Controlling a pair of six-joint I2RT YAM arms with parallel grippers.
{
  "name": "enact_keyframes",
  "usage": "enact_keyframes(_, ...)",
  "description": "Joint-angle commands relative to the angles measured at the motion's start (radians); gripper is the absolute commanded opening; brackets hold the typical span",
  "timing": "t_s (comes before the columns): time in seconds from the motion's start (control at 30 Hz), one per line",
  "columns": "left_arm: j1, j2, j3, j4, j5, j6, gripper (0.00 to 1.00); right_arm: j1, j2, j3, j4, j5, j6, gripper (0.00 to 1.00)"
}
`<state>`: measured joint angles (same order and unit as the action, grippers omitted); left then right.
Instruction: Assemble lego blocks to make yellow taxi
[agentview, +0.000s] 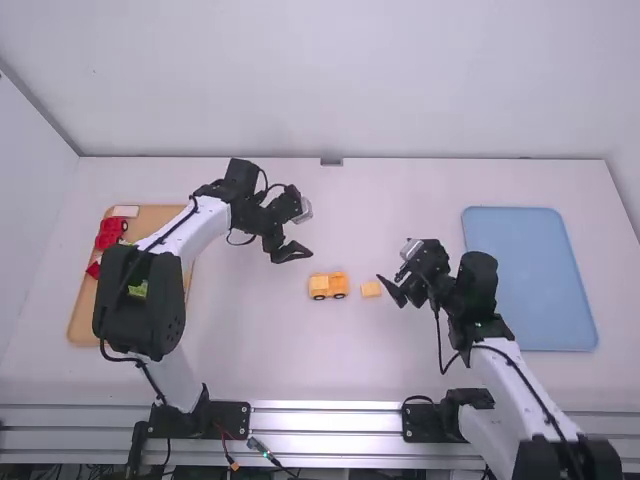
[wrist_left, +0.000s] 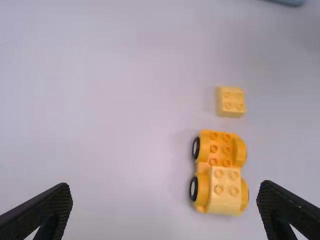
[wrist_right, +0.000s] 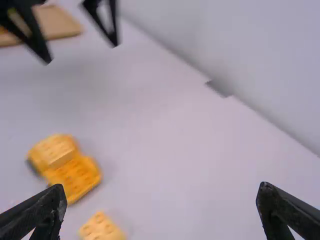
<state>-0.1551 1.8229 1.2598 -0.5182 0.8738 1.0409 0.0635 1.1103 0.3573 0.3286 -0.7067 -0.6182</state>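
While the left gripper (agentview: 289, 252) and right gripper (agentview: 394, 292) have their fingers wide apart, the car (wrist_left: 214, 148) sits between them on the table (agentview: 260, 350), a top block (wrist_left: 224, 200) on it, near a loose block (wrist_left: 231, 102).

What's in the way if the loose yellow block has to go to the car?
Nothing I can see: only bare table lies between the loose block and the car. The open right hand is on the block's other side.

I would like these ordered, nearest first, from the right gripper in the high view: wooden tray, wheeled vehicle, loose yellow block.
1. Loose yellow block, just left of the right gripper
2. Wheeled vehicle, left of the block
3. Wooden tray, far left
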Motion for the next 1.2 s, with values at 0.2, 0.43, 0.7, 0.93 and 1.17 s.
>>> enact_keyframes(0.2,-0.016,-0.014,-0.222,0.237,0.295,0.089,0.99,0.003,0.390,0.182,-0.128,-0.315,-0.464,0.99)
enact_keyframes(0.43,-0.003,-0.014,-0.362,0.552,0.319,-0.134,0.99,0.001,0.672,0.393,-0.492,-0.356,-0.834,1.00)
enact_keyframes(0.7,-0.003,-0.014,-0.445,0.780,0.315,-0.295,0.99,0.001,0.804,0.432,-0.503,-0.356,-0.953,0.93)
enact_keyframes(0.93,-0.003,-0.014,-0.469,0.814,0.315,-0.319,0.99,0.001,0.868,0.428,-0.430,-0.311,-0.898,0.72)
enact_keyframes(1.17,-0.003,-0.014,-0.469,0.811,0.316,-0.319,0.99,0.001,0.895,0.428,-0.398,-0.288,-0.874,0.65)
